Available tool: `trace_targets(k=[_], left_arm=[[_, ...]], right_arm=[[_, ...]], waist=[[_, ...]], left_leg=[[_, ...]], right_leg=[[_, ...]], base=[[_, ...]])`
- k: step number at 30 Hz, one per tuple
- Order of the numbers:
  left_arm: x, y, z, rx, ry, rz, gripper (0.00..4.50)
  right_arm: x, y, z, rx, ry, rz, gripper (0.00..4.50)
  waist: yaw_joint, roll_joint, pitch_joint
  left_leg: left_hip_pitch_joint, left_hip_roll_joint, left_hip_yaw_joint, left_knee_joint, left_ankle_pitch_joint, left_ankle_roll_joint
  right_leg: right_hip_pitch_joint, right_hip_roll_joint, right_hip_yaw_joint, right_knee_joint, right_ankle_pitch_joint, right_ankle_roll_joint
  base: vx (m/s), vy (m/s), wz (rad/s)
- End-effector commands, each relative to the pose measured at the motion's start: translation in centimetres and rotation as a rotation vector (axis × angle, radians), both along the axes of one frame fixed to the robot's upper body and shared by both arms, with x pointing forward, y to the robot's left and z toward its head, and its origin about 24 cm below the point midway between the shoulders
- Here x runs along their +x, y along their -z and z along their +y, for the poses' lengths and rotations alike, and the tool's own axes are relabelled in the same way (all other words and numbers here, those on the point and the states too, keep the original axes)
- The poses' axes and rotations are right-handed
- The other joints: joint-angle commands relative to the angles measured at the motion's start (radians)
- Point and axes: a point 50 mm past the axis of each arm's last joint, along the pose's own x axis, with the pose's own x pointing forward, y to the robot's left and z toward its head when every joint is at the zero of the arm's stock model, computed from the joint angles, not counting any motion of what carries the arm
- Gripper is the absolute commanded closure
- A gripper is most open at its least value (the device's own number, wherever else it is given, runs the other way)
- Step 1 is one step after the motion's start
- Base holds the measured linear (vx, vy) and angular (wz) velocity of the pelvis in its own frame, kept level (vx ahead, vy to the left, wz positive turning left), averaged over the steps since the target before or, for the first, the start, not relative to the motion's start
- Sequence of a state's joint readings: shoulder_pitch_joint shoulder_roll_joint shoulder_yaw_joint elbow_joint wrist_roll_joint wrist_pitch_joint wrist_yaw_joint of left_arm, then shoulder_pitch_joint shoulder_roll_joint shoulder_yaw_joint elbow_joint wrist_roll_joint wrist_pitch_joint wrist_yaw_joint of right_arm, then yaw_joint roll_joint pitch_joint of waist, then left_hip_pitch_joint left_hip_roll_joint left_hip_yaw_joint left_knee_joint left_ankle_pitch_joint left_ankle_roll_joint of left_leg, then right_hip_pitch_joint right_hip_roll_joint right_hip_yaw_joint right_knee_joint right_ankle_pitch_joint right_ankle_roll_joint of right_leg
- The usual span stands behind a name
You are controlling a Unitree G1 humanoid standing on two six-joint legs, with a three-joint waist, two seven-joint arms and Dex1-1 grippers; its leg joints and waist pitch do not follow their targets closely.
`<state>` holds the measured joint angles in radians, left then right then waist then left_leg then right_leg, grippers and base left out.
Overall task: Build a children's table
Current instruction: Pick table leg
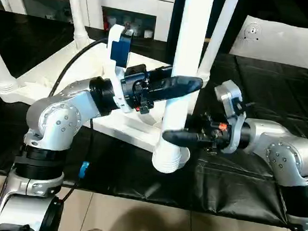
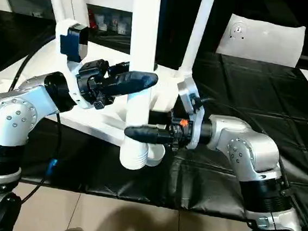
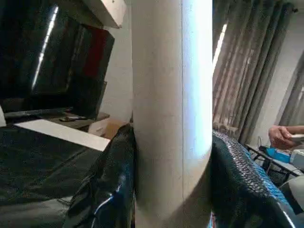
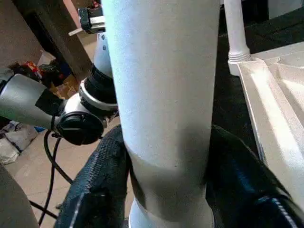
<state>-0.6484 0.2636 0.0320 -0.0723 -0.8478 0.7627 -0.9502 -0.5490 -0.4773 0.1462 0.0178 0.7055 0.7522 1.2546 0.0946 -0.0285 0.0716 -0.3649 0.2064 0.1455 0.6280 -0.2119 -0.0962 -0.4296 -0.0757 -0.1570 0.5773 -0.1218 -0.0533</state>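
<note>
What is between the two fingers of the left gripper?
The white table leg stands between the fingers of the left gripper, touching both, seen in the left wrist view.

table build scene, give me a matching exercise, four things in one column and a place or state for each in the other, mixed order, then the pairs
Things
1. nearest leg
2. left gripper
3. right gripper
4. tabletop

Places or states
A. lies upside down on the black mat, ribbed underside up
B. clamped on the leg low, just above its ribbed base
C. stands upright at the tabletop's near corner
D. clamped on the leg higher up

Pairs: 1-C, 2-D, 3-B, 4-A
</note>
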Motion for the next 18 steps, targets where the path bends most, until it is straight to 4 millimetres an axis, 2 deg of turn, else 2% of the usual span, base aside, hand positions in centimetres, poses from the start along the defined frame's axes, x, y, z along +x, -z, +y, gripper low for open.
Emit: trace_targets(k=[1,3,8,10,13,14,17,18], left_arm=[[0.06,-0.66,-0.3,0.007,0.01,-0.03,2.68],[0.15,-0.59,-0.32,0.011,0.006,-0.032,2.68],[0.09,-0.5,-0.37,0.013,0.023,-0.03,2.68],[-0.02,-0.47,-0.42,0.013,0.043,-0.029,2.68],[-0.18,-0.43,-0.51,0.017,0.067,-0.03,2.68],[-0.25,-0.43,-0.6,0.02,0.079,-0.03,2.68],[-0.49,-0.48,-0.86,0.02,0.108,-0.031,2.68],[-0.62,-0.51,-1.03,0.02,0.122,-0.032,2.68]], right_arm=[[-0.03,-0.26,0.01,0.005,-0.026,-0.002,2.53],[-0.08,-0.14,0.09,0.004,-0.031,0.003,2.57],[-0.12,0.13,0.22,-0.014,-0.029,-0.011,2.63],[-0.11,0.27,0.24,-0.032,-0.033,-0.012,2.08],[-0.24,0.29,0.19,-0.032,-0.064,0.015,1.73],[-0.33,0.19,0.15,-0.029,-0.086,0.029,1.61],[-0.31,0.15,0.18,-0.039,-0.107,0.015,1.41],[-0.24,0.18,0.24,-0.05,-0.113,-0.004,1.17]], waist=[[0.005,-0.001,-0.089],[0.004,-0.006,-0.089],[0.005,-0.004,-0.089],[0.004,-0.003,-0.088],[0.004,-0.002,-0.089],[0.004,0.002,-0.089],[0.005,0.002,-0.089],[0.005,0.002,-0.09]], left_leg=[[-0.004,0.011,0.009,-0.065,-0.077,0.047],[-0.006,0.011,0.01,-0.064,-0.075,0.048],[-0.006,0.011,0.01,-0.064,-0.075,0.048],[-0.005,0.011,0.01,-0.065,-0.08,0.047],[-0.005,0.012,0.009,-0.065,-0.082,0.049],[-0.005,0.011,0.008,-0.065,-0.083,0.05],[-0.005,0.012,0.008,-0.065,-0.087,0.047],[-0.005,0.012,0.008,-0.064,-0.087,0.047]], right_leg=[[0.084,-0.062,0.045,-0.086,-0.483,0.027],[0.085,-0.061,0.045,-0.086,-0.481,0.03],[0.084,-0.061,0.045,-0.086,-0.482,0.033],[0.084,-0.061,0.044,-0.088,-0.494,0.037],[0.085,-0.061,0.044,-0.087,-0.486,0.032],[0.085,-0.061,0.044,-0.087,-0.486,0.031],[0.086,-0.061,0.043,-0.087,-0.487,0.029],[0.086,-0.061,0.043,-0.088,-0.488,0.029]], base=[[0.0,0.0,0.0],[0.0,0.0,0.0],[0.0,0.0,0.0],[0.0,0.0,0.0],[0.0,0.0,0.0],[0.0,0.0,0.0],[0.0,0.0,0.0],[0.0,0.0,0.0]])
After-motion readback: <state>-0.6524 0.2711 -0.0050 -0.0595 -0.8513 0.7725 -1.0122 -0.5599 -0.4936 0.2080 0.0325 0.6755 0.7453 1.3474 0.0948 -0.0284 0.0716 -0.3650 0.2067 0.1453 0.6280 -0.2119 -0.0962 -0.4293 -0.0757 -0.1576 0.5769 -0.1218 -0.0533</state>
